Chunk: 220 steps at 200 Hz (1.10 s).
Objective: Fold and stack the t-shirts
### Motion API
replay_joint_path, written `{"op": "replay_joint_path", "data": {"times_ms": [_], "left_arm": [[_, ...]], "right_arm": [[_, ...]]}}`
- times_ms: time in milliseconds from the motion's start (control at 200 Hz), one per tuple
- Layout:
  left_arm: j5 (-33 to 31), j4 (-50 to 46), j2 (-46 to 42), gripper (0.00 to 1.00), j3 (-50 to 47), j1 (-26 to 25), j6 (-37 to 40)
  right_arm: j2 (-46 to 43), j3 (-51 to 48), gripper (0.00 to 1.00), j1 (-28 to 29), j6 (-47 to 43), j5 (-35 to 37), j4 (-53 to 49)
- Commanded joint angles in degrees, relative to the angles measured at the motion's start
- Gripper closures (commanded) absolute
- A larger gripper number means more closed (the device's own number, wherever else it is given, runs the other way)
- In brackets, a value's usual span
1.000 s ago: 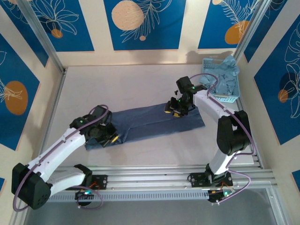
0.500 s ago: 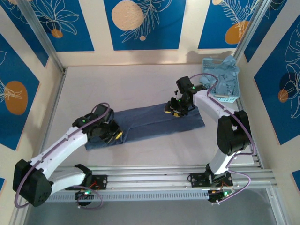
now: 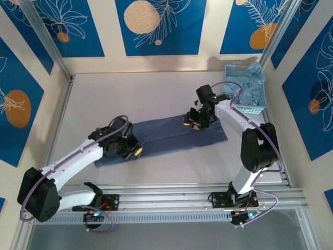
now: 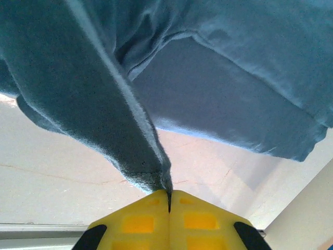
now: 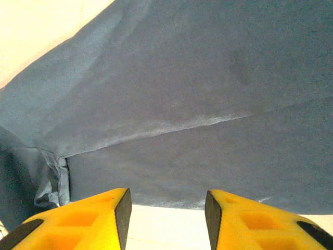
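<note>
We judge the work barely begun: the dark t-shirt [image 3: 171,135] lies in the middle of the table [image 3: 130,94] as a long strip, lengthwise folds made, cross folds not yet. Our left claw [image 4: 169,194] is pressed together, pinching its left end, lifted off the table. Our right claw [image 5: 167,200] hovers spread over the right end. The paler t-shirts [image 3: 253,78] lie heaped in the basket [image 3: 255,110], unfolded, nothing stacked
</note>
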Motion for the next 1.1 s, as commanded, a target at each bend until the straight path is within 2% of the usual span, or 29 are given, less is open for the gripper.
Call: {"op": "replay_joint_path", "data": {"times_ms": [0,265,710,870,1095], "left_arm": [[0.8,1.7,1.8,1.00,-0.7,-0.9,-1.5],[-3.8,-1.0,0.8,1.00,-0.9,0.3,-0.8],[-8.7,-12.3,0.2,1.00,0.9,14.2,14.9],[-11.0,-14.7,0.8,1.00,-0.2,16.5,18.2],[-18.0,-19.0,1.3,1.00,-1.1,18.7,22.8]], "right_arm": [[1.1,-0.2,0.56,-0.3,0.8,-1.0,-1.0],[0.4,-0.5,0.55,-0.2,1.1,-0.9,-1.2],[-0.5,-1.4,0.56,-0.1,0.8,-1.0,-1.2],[-0.9,-1.7,0.55,-0.2,0.7,-1.0,-1.3],[-1.0,-1.9,0.55,-0.1,0.7,-1.0,-1.3]]}}
